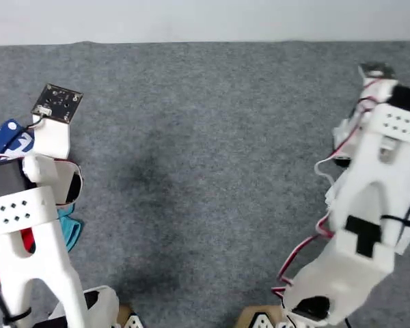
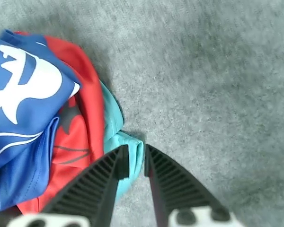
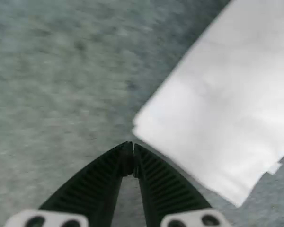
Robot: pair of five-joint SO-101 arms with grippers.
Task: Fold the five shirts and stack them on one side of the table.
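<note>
Fingers (image 2: 97, 189) of the left gripper (image 2: 134, 158) stand a narrow crack apart, grasping nothing that I can make out. Their tips are right at the edge of a pile of three shirts. Nearest those tips is the teal shirt (image 2: 125, 142), bunched into a fold. The red shirt (image 2: 87, 94) lies over it, farther from the tips. The blue shirt (image 2: 33, 156), with a white print, lies on top and farthest off.

Fingers (image 3: 156, 187) of the right gripper (image 3: 130, 158) are clenched tip to tip on nothing. Just beside them lies one white shirt (image 3: 222, 113), folded flat with crisp edges.

From above, the left arm (image 1: 27, 225) covers much of the pile, and the right arm (image 1: 369, 212) stands over the other side of the grey table (image 1: 205, 137).
</note>
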